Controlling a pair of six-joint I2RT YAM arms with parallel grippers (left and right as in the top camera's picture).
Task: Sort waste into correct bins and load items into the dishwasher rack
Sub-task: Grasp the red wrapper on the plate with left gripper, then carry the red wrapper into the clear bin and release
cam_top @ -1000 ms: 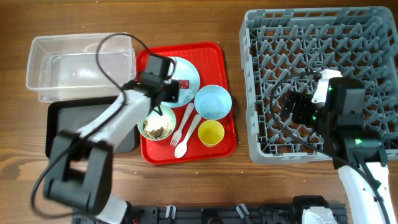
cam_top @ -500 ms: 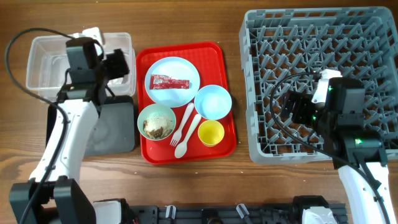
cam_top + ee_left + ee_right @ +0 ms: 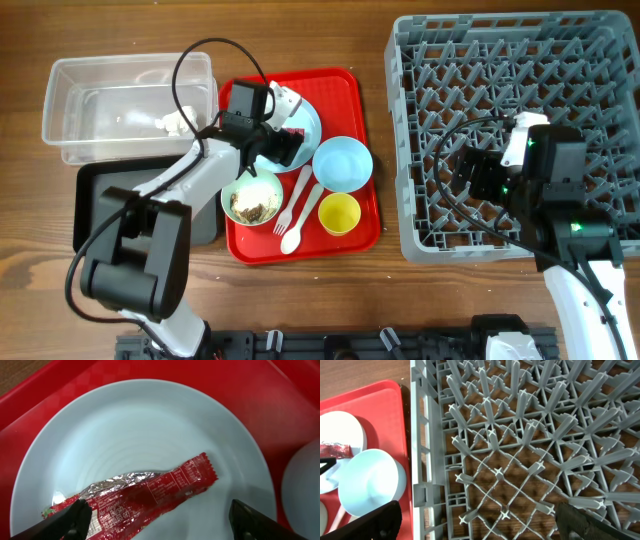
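Bench: brown wooden bench [image 3: 330,290] with a visible grain, filling the overhead view to every edge.
Front edge: a black mounting rail [image 3: 350,345] runs along the near side of the bench.
Clear tub: the clear tub [image 3: 70,110] sits at the far left of the bench, with a crumpled white napkin [image 3: 172,122] inside by its right wall.
Black tray: the black tray [image 3: 95,205] lies just in front of the tub, partly covered by the left arm.
Red tray: the red tray [image 3: 350,95] lies mid-bench, between the tub and the rack.
Plate: the light blue plate [image 3: 150,425] sits at the back of the red tray, and the red sachet [image 3: 150,492] lies flat on it with silver foil showing at one end.
Left claw: the left claw [image 3: 160,509] is spread wide over the plate, one finger on each side of the sachet, gripping nothing. Whether its tips touch the plate cannot be told.
Bowls: the light blue bowl [image 3: 342,163] stands right of the plate. The pale green bowl [image 3: 250,183], in front of the plate, holds food scraps [image 3: 252,207].
Cup: the yellow cup [image 3: 339,213] stands in front of the blue bowl.
Cutlery: the white fork [image 3: 283,207] and spoon [image 3: 298,222] lie side by side between the green bowl and the cup.
Rack: the grey dishwasher rack [image 3: 600,60] fills the right side of the bench, and wood shows through its grid.
Right claw: the right claw [image 3: 479,507] is spread wide and holds nothing, above the rack near the wall that faces the red tray.
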